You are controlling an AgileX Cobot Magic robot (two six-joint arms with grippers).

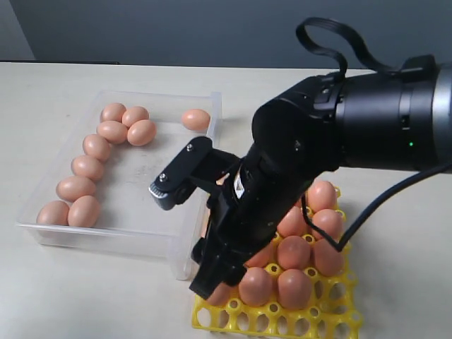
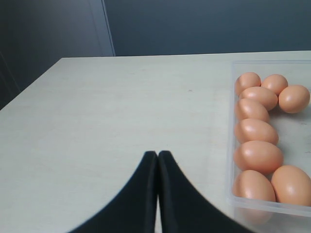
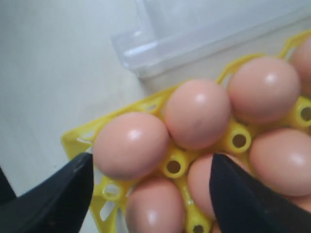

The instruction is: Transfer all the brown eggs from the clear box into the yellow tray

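well, some of the brown eggs sit in cups of the yellow tray right under the right gripper. its two black fingers stand wide apart with nothing clamped between them. one finger is just beside the egg in the tray's corner cup, the other is over an egg further in, and between them lie that corner egg and part of its neighbours. whether either pad touches a shell cannot be told. the filled cups run away from the gripper along the tray, and the arm hides several of them in the exterior view.

the rounded corner of the clear box lies just past the gripper's fingers, close beside the tray's edge. ten more eggs rest loose on the box floor, on the far side of the box from the right gripper. nine cluster along one long wall and one lies alone by the far corner.

the left gripper is closed, its fingertips pressed together and holding nothing. it hovers over the pale table, with the box wall and its row of eggs off to one side of it.
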